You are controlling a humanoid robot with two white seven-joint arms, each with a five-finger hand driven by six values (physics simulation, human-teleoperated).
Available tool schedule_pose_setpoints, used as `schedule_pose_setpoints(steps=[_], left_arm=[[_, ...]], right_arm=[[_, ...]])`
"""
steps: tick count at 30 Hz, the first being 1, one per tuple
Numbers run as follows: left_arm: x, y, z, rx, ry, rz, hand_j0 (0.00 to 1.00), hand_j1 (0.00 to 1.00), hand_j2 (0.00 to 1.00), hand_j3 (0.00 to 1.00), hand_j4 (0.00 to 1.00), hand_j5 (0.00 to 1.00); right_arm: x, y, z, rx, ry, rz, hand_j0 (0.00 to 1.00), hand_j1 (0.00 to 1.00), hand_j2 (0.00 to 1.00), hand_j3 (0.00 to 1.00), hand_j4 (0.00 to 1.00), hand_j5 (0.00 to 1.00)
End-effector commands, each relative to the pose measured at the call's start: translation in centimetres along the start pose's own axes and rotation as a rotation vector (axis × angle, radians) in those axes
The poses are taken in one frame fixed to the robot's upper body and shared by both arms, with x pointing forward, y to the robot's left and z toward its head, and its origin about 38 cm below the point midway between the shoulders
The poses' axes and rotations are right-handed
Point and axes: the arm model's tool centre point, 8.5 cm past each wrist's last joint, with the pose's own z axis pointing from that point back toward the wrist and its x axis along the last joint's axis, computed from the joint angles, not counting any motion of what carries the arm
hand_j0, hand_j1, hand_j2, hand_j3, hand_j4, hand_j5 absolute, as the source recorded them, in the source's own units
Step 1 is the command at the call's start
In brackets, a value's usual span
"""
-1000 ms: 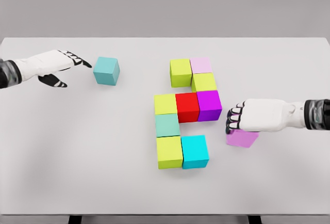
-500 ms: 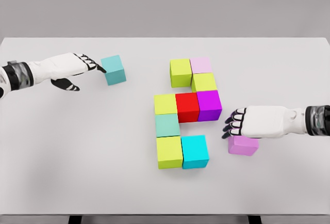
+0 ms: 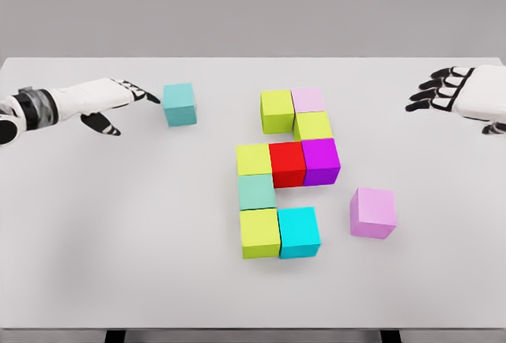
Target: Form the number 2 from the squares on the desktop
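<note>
One head cam, looking down and forward over the desk.

It sits high at the near edge, tilted down so the whole white table (image 3: pixel 118 264) fills the shot – far edge toward 12 o'clock, grey wall above it, near edge at 6. Medium distance; the block cluster (image 3: pixel 286 173) lands about center. The arms come in from 9 and 3 o'clock. No second view – nothing shared.

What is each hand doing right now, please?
Left hand: open, fingertips at the teal cube, no grasp.
Right hand: open, empty.
</note>
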Motion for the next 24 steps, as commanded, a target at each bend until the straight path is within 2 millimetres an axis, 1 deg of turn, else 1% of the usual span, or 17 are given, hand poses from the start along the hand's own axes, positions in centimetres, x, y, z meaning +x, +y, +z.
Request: schedule_pose_setpoints(steps=[1,3,4,5,6,7,8,9,11,12,14,15,18,19,21,22,24], left_arm=[[-0.2,-0.4,-0.3,-0.006,0.007,0.019,0.9,0.9,0.9,0.9,0.9,0.9],[-0.3,-0.4,-0.3,-0.007,0.009,0.021,0.9,0.9,0.9,0.9,0.9,0.9],[-0.2,-0.4,-0.3,-0.006,0.008,0.021,0.9,0.9,0.9,0.9,0.9,0.9],[-0.3,-0.3,-0.3,-0.005,0.011,0.021,0.9,0.9,0.9,0.9,0.9,0.9],[-0.3,-0.1,-0.3,-0.003,0.012,0.019,0.9,0.9,0.9,0.9,0.9,0.9],[-0.6,-0.1,-0.2,-0.003,0.021,0.024,0.9,0.9,0.9,0.9,0.9,0.9],[-0.6,0.1,-0.6,0.0,0.023,0.031,0.9,0.9,0.9,0.9,0.9,0.9],[-0.9,-0.1,-0.6,-0.004,0.03,0.037,0.9,0.9,0.9,0.9,0.9,0.9],[-1.0,0.2,-0.5,-0.002,0.034,0.037,0.9,0.9,0.9,0.9,0.9,0.9],[-0.9,0.1,-0.8,-0.001,0.031,0.041,0.9,0.9,0.9,0.9,0.9,0.9],[-0.8,0.2,-1.1,0.0,0.032,0.043,0.9,0.9,0.9,0.9,0.9,0.9],[-0.6,0.2,-1.3,-0.003,0.026,0.044,0.9,0.9,0.9,0.9,0.9,0.9],[-0.3,0.5,-1.7,-0.005,0.017,0.041,0.9,0.9,0.9,0.9,0.9,0.9],[-0.1,0.6,-1.9,-0.005,0.013,0.041,0.9,0.9,0.9,0.9,0.9,0.9],[0.2,0.7,-2.3,-0.003,0.005,0.04,0.9,0.9,0.9,0.9,0.9,0.9],[0.2,0.6,-2.3,-0.004,0.005,0.039,0.9,0.9,0.9,0.9,0.9,0.9],[0.3,0.7,-2.4,-0.002,0.0,0.036,0.9,0.9,0.9,0.9,0.9,0.9]], right_arm=[[1.3,6.2,-0.5,0.161,-0.045,-0.106,0.99,0.99,0.99,0.99,0.99,0.99],[1.3,7.7,-0.8,0.221,-0.048,-0.104,0.98,0.98,0.98,0.98,0.98,0.98],[1.2,7.8,-0.8,0.233,-0.046,-0.089,0.96,0.96,0.96,0.96,0.96,0.96],[1.5,8.2,-0.9,0.269,-0.052,-0.049,0.84,0.84,0.84,0.84,0.84,0.84],[1.5,8.1,-1.0,0.282,-0.057,-0.027,0.77,0.77,0.77,0.77,0.77,0.77],[1.7,8.4,-1.1,0.304,-0.063,-0.013,0.66,0.66,0.66,0.66,0.66,0.66],[1.6,7.6,-1.2,0.29,-0.063,0.01,0.62,0.62,0.62,0.62,0.62,0.62],[1.6,7.3,-1.5,0.287,-0.069,0.019,0.62,0.62,0.62,0.62,0.62,0.62],[2.2,7.7,-2.4,0.305,-0.094,0.04,0.61,0.61,0.61,0.61,0.61,0.61],[3.2,7.4,-2.7,0.312,-0.121,0.082,0.6,0.6,0.6,0.6,0.6,0.6],[4.0,7.2,-3.0,0.317,-0.147,0.115,0.58,0.58,0.58,0.58,0.58,0.58],[4.5,7.5,-3.4,0.329,-0.166,0.124,0.55,0.55,0.55,0.55,0.55,0.55],[4.4,7.3,-3.7,0.322,-0.173,0.129,0.55,0.55,0.55,0.55,0.55,0.55],[4.4,6.9,-3.9,0.271,-0.175,0.124,0.55,0.55,0.55,0.55,0.55,0.55],[3.4,6.5,-4.6,0.156,-0.157,0.107,0.55,0.55,0.55,0.55,0.55,0.55],[3.4,6.9,-5.1,0.13,-0.168,0.1,0.55,0.55,0.55,0.55,0.55,0.55],[3.3,6.7,-5.1,0.118,-0.165,0.107,0.55,0.55,0.55,0.55,0.55,0.55]])
